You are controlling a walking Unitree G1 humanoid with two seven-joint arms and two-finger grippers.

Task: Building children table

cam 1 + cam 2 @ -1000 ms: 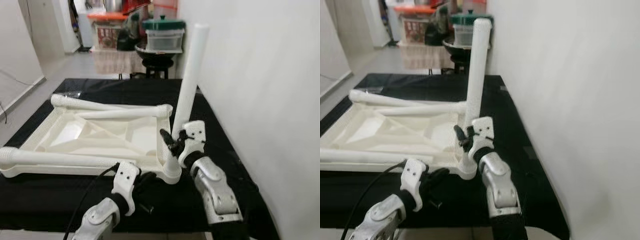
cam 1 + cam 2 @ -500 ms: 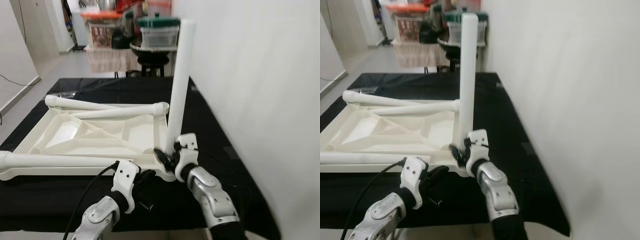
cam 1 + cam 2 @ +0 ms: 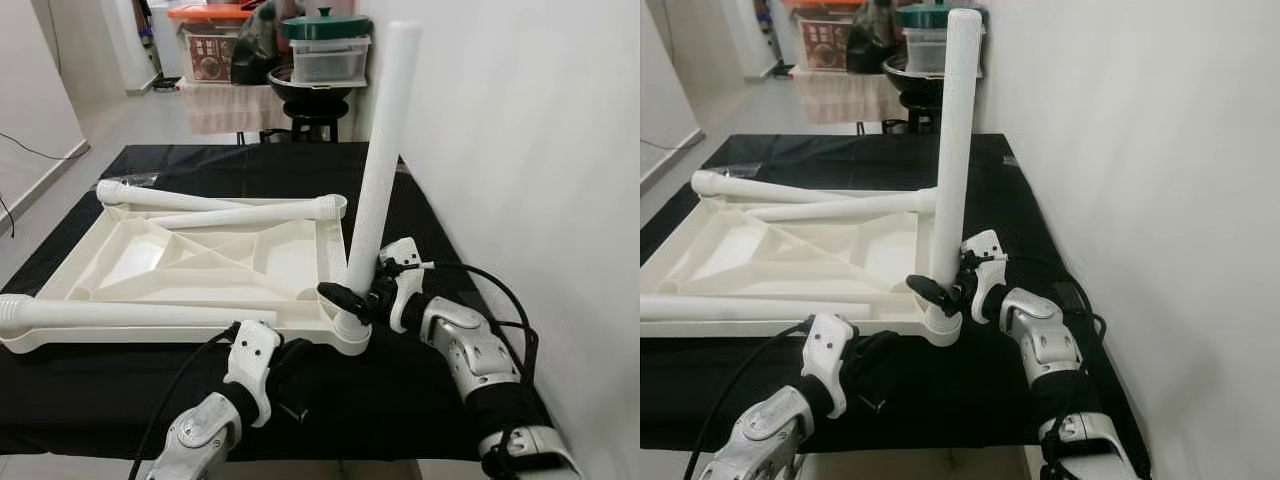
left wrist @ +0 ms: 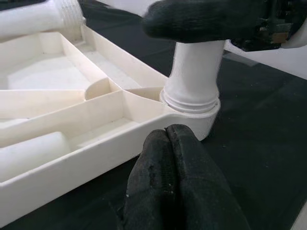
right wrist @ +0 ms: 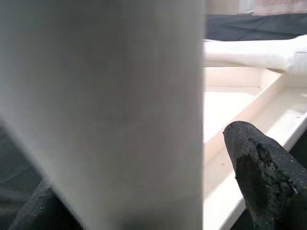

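The white plastic tabletop [image 3: 200,270] lies upside down on a black-covered table [image 3: 430,400], ribbed underside facing up. In the left eye view, an upright leg [image 3: 380,170] stands in the near right corner socket [image 3: 350,335], leaning slightly; the right gripper [image 3: 362,300] is open around its lower part. Two loose legs [image 3: 240,213] lie across the far edge of the tabletop, and another loose leg [image 3: 110,315] lies along the near edge. The left gripper [image 3: 290,362] rests just before the near rim, beside the socket. In the left wrist view, the left gripper's fingers [image 4: 172,177] are pressed together, holding nothing, close to the socket. In the right wrist view, the upright leg sits between the right gripper's fingers [image 5: 261,172].
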